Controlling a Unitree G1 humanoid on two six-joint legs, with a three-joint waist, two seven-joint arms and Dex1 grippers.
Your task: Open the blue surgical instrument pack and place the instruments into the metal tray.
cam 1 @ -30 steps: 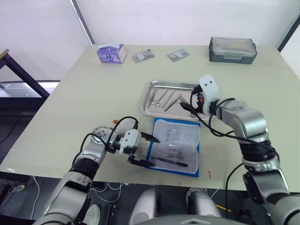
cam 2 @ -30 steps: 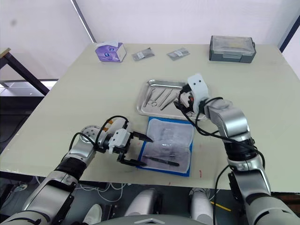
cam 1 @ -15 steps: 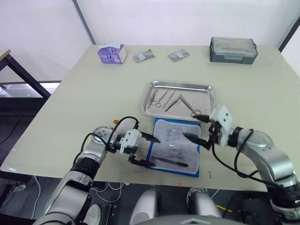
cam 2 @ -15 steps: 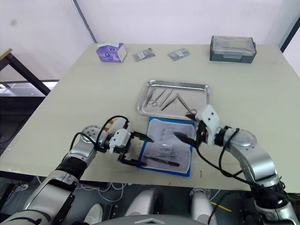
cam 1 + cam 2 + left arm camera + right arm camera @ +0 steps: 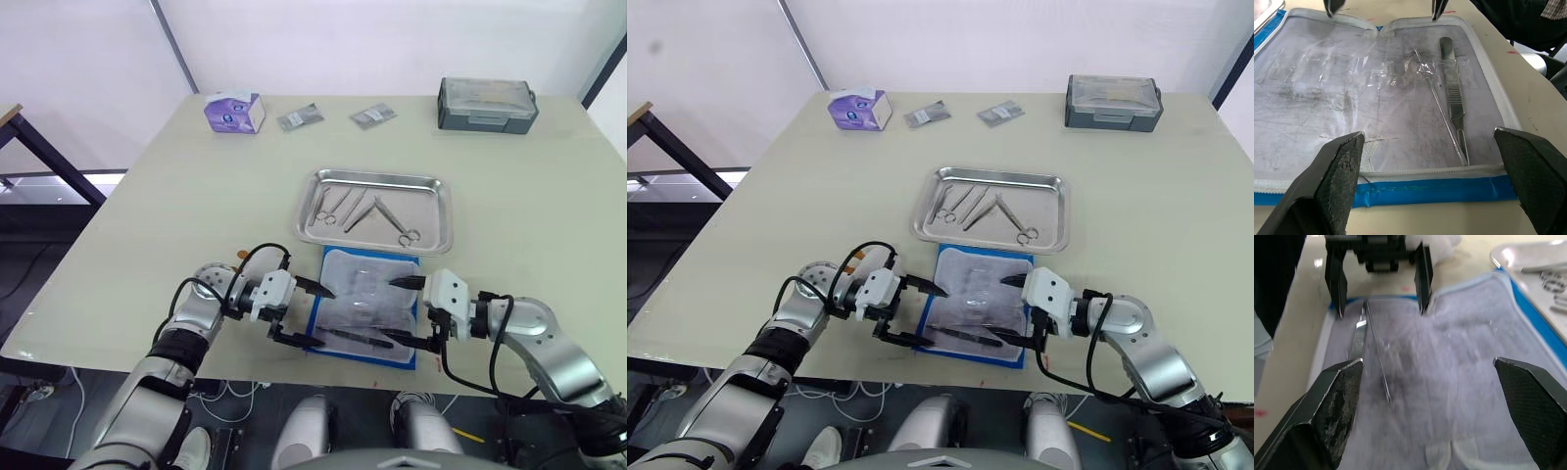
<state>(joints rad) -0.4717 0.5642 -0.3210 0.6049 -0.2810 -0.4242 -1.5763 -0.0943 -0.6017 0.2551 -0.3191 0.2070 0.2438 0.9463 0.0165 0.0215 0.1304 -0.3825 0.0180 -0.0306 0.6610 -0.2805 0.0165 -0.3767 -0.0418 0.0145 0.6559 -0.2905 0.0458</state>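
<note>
The right tool [image 5: 409, 313] has swung back from the metal tray [image 5: 375, 208] and hangs open over the unfolded blue surgical instrument pack [image 5: 364, 305] on the desk [image 5: 196, 186], facing the open left tool [image 5: 306, 313]. The two thin instruments [image 5: 1449, 105] lie flat, so fingers may skid or snag the lining.

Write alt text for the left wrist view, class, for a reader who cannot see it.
The blue surgical instrument pack lies open on the table, its pale lining up, with a metal scalpel handle and a thin probe still on it. The open left end effector frames the pack's near edge; the right end effector faces it from the far edge.
</note>
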